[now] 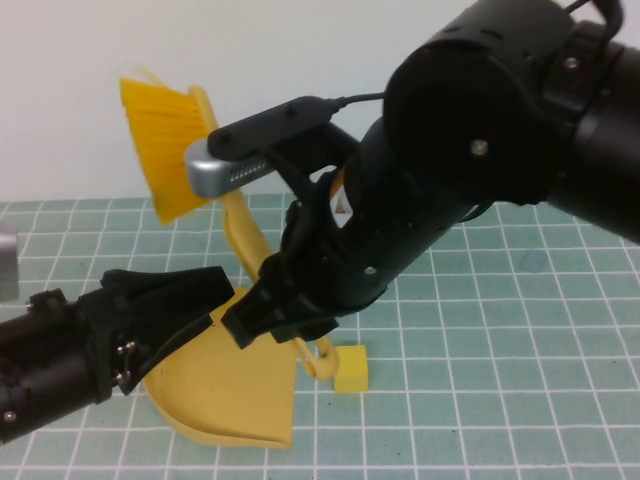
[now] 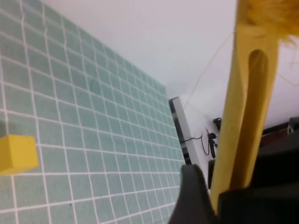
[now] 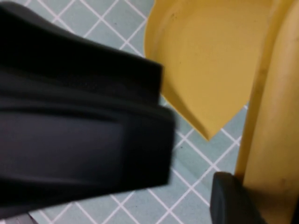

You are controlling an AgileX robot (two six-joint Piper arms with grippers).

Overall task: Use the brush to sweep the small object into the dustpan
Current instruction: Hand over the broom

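The yellow brush (image 1: 160,150) stands tilted with its bristles up at the back left. My left gripper (image 1: 212,297) comes in from the lower left and is open beside the brush's slotted handle (image 2: 245,107). The yellow dustpan (image 1: 232,392) rests on the mat at the front. My right gripper (image 1: 283,315) reaches down from the upper right and is shut on the brush's handle (image 3: 273,140); the pan (image 3: 210,56) shows beside it. The small yellow cube (image 1: 351,369) lies on the mat just right of the dustpan. It also shows in the left wrist view (image 2: 17,153).
A green mat with a white grid (image 1: 500,330) covers the table. A white wall stands behind it. My right arm's bulk (image 1: 470,150) hangs over the middle of the mat and hides the ground beneath.
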